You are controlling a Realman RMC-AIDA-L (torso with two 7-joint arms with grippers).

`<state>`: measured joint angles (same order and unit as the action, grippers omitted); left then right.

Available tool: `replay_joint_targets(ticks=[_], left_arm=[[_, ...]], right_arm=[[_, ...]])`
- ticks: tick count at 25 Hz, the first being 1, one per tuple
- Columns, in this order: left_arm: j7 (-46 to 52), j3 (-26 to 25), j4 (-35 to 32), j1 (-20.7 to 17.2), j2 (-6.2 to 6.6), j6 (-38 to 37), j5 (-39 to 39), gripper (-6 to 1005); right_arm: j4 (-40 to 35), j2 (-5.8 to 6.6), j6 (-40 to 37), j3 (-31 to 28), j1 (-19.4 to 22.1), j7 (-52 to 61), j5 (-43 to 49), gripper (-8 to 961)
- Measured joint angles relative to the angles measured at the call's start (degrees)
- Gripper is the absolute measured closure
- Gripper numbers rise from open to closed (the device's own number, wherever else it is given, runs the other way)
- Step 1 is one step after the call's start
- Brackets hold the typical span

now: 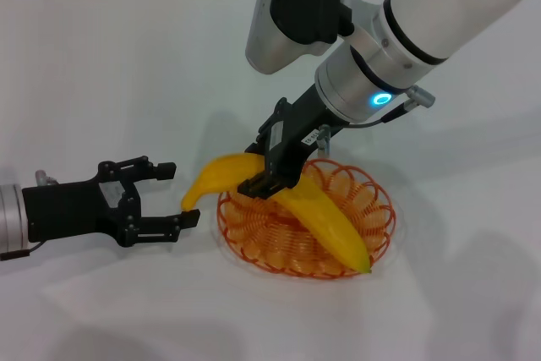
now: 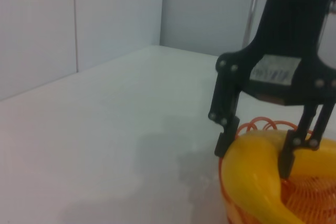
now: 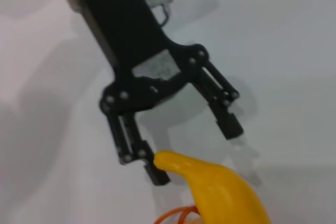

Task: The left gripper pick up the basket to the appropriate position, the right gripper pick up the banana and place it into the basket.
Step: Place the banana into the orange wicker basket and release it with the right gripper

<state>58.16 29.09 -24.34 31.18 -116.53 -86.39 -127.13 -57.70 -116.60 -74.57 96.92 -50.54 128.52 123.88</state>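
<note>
The orange-red wire basket sits on the white table. The yellow banana lies across it, one end sticking out over the rim toward the left. My right gripper reaches down from above and is shut on the banana at its bend; the left wrist view shows its fingers flanking the banana above the basket. My left gripper lies low on the table left of the basket, open and empty, the banana's end just at its fingertips. It shows in the right wrist view beside the banana.
The white table stretches behind and to the left of the basket. A pale wall rises at its far edge. My right arm's white and black forearm hangs over the area behind the basket.
</note>
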Motion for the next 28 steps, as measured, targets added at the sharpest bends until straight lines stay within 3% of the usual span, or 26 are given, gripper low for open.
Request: replay_joint_targets(ticks=[10, 20, 28], left_arm=[[0.02, 0.00, 0.00, -0.19, 0.00, -0.02, 0.49, 123], [0.02, 0.00, -0.16, -0.33, 0.09, 0.00, 0.51, 123], [0.02, 0.00, -0.19, -0.17, 0.09, 0.09, 0.57, 123]], right_arm=[[0.13, 0.17, -2.52, -0.21, -0.97, 0.09, 0.06, 405], [-7.33, 0.22, -9.08, -0.31, -0.62, 4.85, 6.04, 399], [-5.35, 0.21, -9.25, -0.22, -0.44, 5.02, 7.93, 395]])
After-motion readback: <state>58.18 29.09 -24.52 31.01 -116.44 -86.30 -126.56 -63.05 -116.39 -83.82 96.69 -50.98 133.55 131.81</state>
